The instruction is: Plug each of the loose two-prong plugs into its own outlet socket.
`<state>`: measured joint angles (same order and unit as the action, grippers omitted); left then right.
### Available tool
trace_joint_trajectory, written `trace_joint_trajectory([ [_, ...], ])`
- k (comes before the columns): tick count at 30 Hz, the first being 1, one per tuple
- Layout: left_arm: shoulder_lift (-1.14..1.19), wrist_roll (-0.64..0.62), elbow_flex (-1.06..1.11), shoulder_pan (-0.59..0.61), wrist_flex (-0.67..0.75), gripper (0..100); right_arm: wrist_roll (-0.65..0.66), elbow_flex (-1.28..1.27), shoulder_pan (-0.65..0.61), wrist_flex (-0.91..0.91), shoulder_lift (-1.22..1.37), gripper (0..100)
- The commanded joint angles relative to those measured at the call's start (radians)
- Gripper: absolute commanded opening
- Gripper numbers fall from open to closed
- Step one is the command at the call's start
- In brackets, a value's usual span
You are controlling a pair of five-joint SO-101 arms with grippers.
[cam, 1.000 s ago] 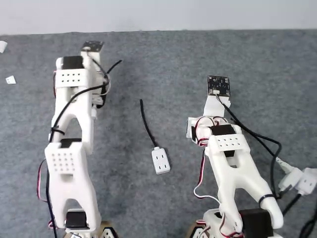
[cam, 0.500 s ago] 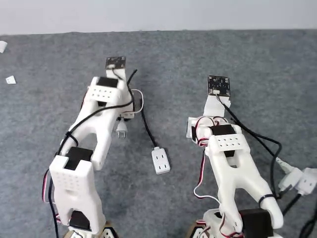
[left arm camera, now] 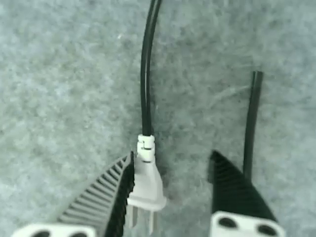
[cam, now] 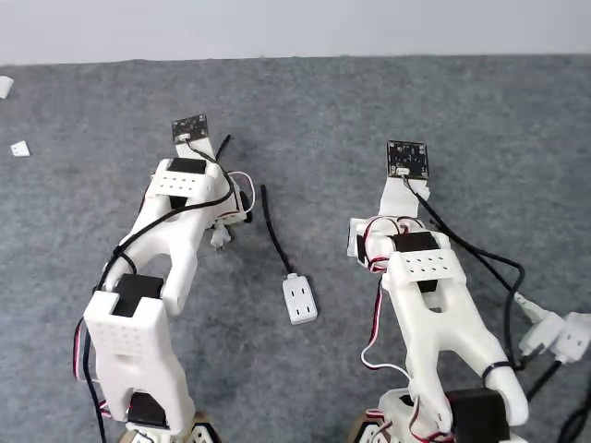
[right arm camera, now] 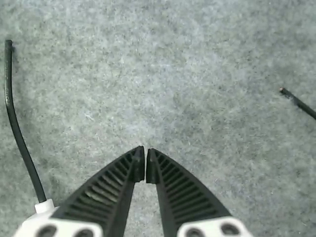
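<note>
A white two-prong plug [left arm camera: 145, 182] on a black cord [left arm camera: 146, 64] lies on the grey carpet between the fingers of my open left gripper [left arm camera: 172, 158], resting against one finger [left arm camera: 116, 190]. In the high view this plug [cam: 220, 238] sits under the left gripper [cam: 223, 226], left of the white outlet strip [cam: 299, 300]. The strip's black cord [cam: 273, 231] runs up and away from it. My right gripper [right arm camera: 145, 150] is shut on nothing, hovering over bare carpet right of the strip's cord [right arm camera: 17, 128].
White connectors with black cables [cam: 554, 334] lie at the right edge of the table. A loose black cord end [right arm camera: 298, 103] shows beyond the right gripper. Small white scraps [cam: 18, 148] lie at the far left. Grey carpet covers the table.
The left arm swung right from the far left toward the outlet strip, then drew back a little left over the white plug. The right arm kept still.
</note>
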<state>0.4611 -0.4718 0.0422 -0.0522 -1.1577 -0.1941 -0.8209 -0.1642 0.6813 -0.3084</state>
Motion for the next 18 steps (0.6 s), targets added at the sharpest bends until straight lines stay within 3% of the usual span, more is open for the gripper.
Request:
trace_joint_trajectory([
  [1, -0.061, -0.009, -0.064, 0.009, -0.098, 25, 0.015, 0.034, -0.008, -0.008, 0.001, 1.2],
  [5, -0.114, 0.017, -0.124, 0.040, -0.249, 25, 0.026, 0.034, -0.008, -0.008, 0.001, 1.2],
  [8, -0.244, 0.057, -0.082, 0.097, -0.242, 25, 0.055, 0.035, -0.024, -0.008, 0.001, 1.2],
  [13, -0.466, 0.086, 0.134, 0.167, -0.153, 26, 0.064, 0.034, -0.082, -0.007, 0.001, 1.2],
  [18, -0.614, 0.114, 0.400, 0.307, 0.035, 26, 0.061, 0.069, -0.211, 0.045, -0.010, 1.2],
])
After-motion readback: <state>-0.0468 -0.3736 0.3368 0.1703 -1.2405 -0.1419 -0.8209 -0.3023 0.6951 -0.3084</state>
